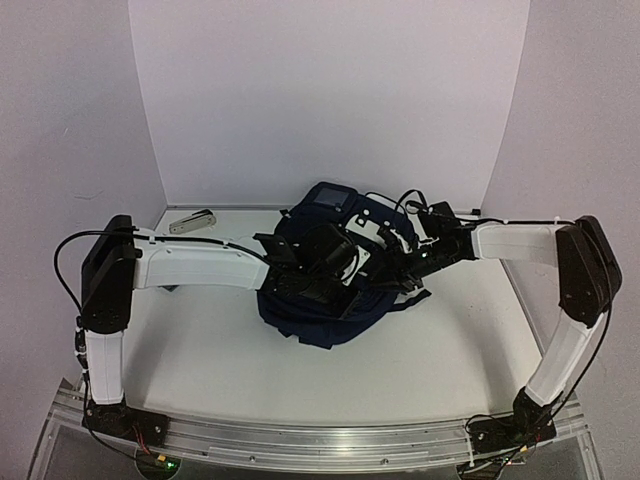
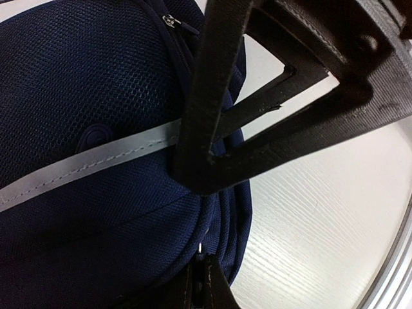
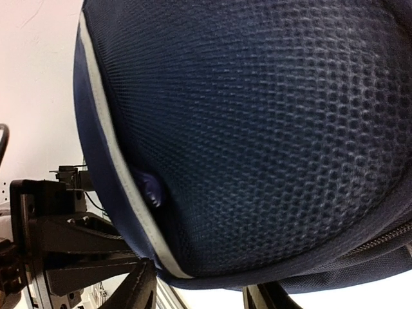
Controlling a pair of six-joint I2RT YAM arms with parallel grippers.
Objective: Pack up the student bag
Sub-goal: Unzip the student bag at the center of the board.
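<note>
Left tool [image 2: 207, 168] was clamped shut at navy side edge of student bag [image 2: 84, 77]; right tool [image 3: 199, 288] sat part-open alongside. Step needed a confirmed fabric pinch before any pull.

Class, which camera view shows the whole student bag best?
The top external view: nearly the whole student bag shows there. Both wrist views show close-up navy mesh and a pale strip.

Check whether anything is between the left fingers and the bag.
Nothing visible is in the way. The left fingers are closed right against the side of the bag, on its navy edge, away from the pale stripe. Whether they pinch fabric is unclear.
</note>
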